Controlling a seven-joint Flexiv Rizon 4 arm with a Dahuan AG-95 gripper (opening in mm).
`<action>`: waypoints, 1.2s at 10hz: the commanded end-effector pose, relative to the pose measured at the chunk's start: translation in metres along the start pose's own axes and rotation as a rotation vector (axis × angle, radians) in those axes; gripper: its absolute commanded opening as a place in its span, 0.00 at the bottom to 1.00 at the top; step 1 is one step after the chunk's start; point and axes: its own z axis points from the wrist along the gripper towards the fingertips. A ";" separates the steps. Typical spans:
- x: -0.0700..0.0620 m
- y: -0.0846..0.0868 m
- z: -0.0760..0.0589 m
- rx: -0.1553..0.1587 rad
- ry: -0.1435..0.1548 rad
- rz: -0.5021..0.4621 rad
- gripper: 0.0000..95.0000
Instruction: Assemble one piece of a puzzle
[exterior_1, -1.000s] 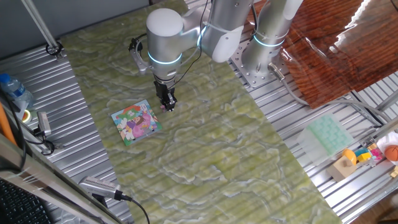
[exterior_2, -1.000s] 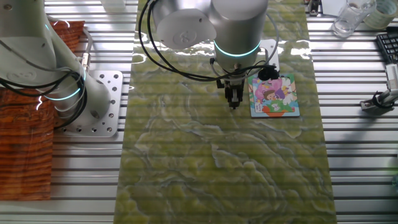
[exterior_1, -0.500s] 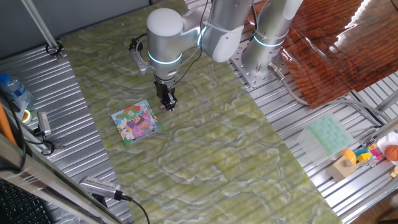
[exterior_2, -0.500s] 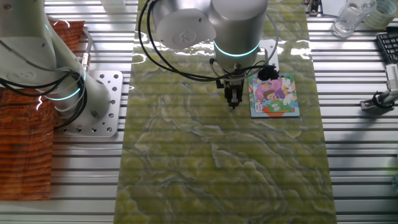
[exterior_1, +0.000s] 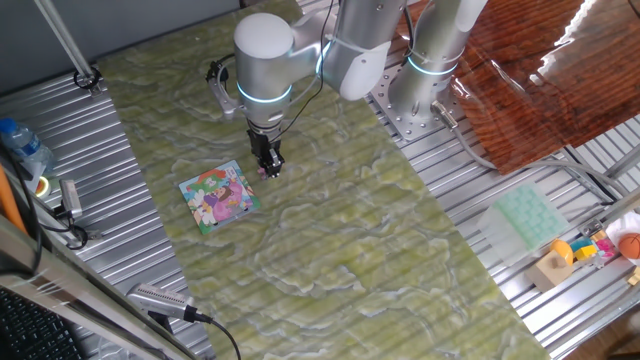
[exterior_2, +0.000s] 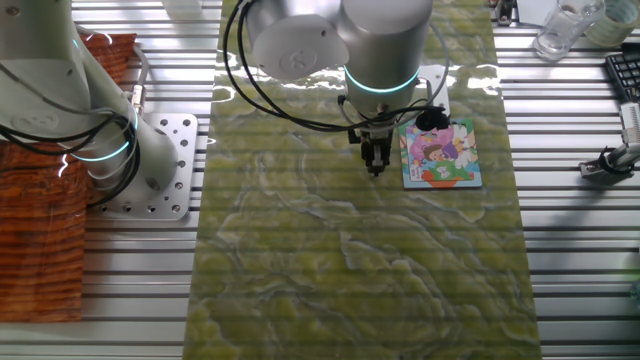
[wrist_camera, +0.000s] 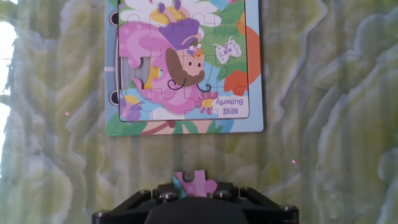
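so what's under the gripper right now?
The pink-and-white puzzle piece sits at the gripper tips, over the green marbled mat, just short of the puzzle. Its lower part and the finger contact are hidden.

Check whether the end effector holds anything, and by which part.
The end effector grips the piece by its near edge; its far part, with the tab, sticks out toward the puzzle.

Puzzle (exterior_1: 219, 197) flat on the mat (exterior_1: 330, 250) covering the tabletop (exterior_1: 130, 200), near the mat's edge. Piece (wrist_camera: 194, 184) just beside the puzzle, apart from it, under the gripper (exterior_1: 268, 170).
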 end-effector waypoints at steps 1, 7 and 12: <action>-0.001 -0.001 0.001 0.001 -0.001 0.002 0.40; -0.001 -0.001 0.000 0.008 0.001 0.001 0.40; -0.002 -0.001 -0.002 0.006 -0.002 0.009 0.00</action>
